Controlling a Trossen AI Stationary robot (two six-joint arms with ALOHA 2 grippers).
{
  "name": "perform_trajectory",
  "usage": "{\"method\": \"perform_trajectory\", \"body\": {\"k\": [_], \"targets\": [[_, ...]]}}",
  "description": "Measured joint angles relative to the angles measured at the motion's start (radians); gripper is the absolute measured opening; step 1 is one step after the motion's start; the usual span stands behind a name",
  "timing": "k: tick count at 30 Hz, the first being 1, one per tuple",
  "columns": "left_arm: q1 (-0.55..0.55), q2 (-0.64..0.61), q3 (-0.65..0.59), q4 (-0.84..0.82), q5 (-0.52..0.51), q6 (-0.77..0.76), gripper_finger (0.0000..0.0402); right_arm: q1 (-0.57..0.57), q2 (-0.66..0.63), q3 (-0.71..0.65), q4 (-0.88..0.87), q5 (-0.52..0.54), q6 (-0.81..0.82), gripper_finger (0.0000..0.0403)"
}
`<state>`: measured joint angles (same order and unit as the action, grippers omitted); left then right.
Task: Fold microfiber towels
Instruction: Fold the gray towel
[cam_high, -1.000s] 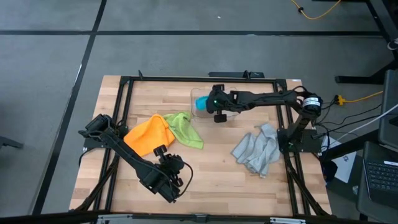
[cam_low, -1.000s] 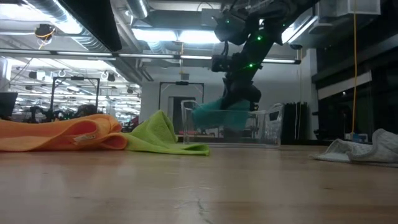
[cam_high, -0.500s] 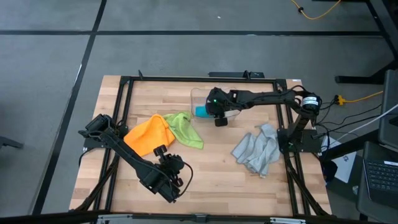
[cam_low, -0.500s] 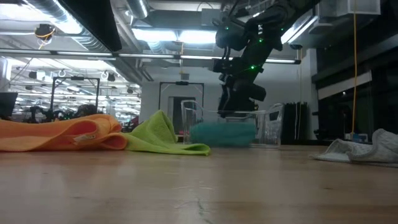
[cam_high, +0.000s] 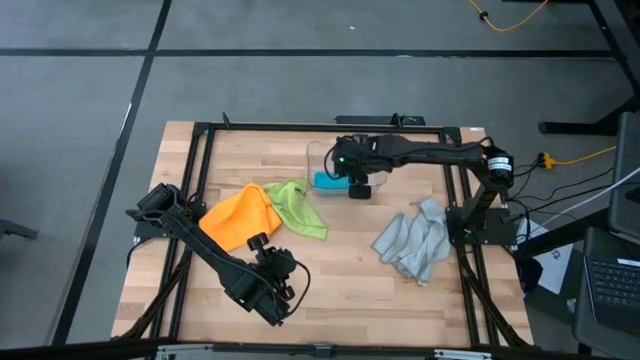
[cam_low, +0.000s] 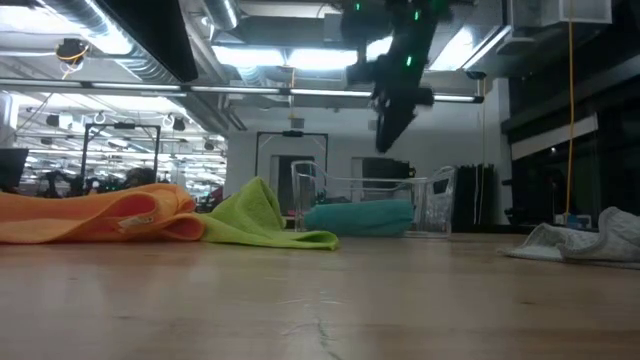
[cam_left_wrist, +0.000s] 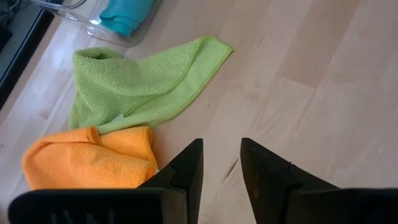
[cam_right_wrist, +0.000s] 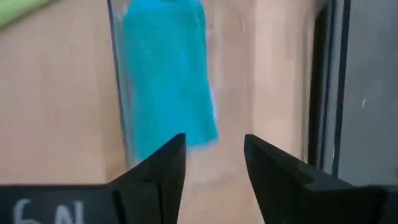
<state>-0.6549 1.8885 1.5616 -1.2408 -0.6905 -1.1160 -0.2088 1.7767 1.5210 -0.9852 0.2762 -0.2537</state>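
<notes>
Two dark jointed arms

Matte black links throughout; the right arm carries small green lights, and its black claw bears white handwritten marks.

Teal towel in the clear bin. Beside the bin, lime green towel, then orange towel; pale grey-blue towel farther off.

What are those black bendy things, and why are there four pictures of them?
They are two robot arms, each ending in a two-fingered pincer. One camera looks down from above, one sits level with the table, and one rides on each wrist. On the wooden table lie an orange towel, a green towel and a grey towel. A teal towel lies folded in a clear bin. The right pincer hangs open above that bin, holding nothing. The left pincer waits near the front, empty too.
</notes>
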Motion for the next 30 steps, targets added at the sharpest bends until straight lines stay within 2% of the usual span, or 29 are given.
{"method": "perform_trajectory", "body": {"k": [8,11,13,17,19,24,30], "targets": [[0.000,0.000,0.000,0.000,-0.032,0.001,0.0099,0.079,-0.002,0.283,-0.428,0.002,0.329,0.0155],[0.000,0.000,0.000,0.000,-0.044,0.001,0.0099,0.116,-0.002,0.330,-0.561,0.001,0.462,0.0155],[0.000,0.000,0.000,0.000,-0.053,0.002,0.0099,0.148,-0.016,0.320,-0.581,-0.001,0.512,0.0155],[0.000,0.000,0.000,0.001,-0.054,0.001,0.0099,0.239,-0.092,0.224,-0.582,-0.135,0.486,0.0155],[0.000,0.000,0.000,0.007,-0.054,0.000,0.0099,0.295,-0.140,0.144,-0.579,-0.164,0.486,0.0155],[0.000,0.000,0.000,0.028,-0.054,0.000,0.0099,0.429,-0.294,-0.084,-0.499,-0.163,0.598,0.0155],[0.000,0.000,0.000,0.034,-0.054,0.000,0.0099,0.537,-0.440,-0.356,-0.262,-0.131,0.855,0.0155]]}}
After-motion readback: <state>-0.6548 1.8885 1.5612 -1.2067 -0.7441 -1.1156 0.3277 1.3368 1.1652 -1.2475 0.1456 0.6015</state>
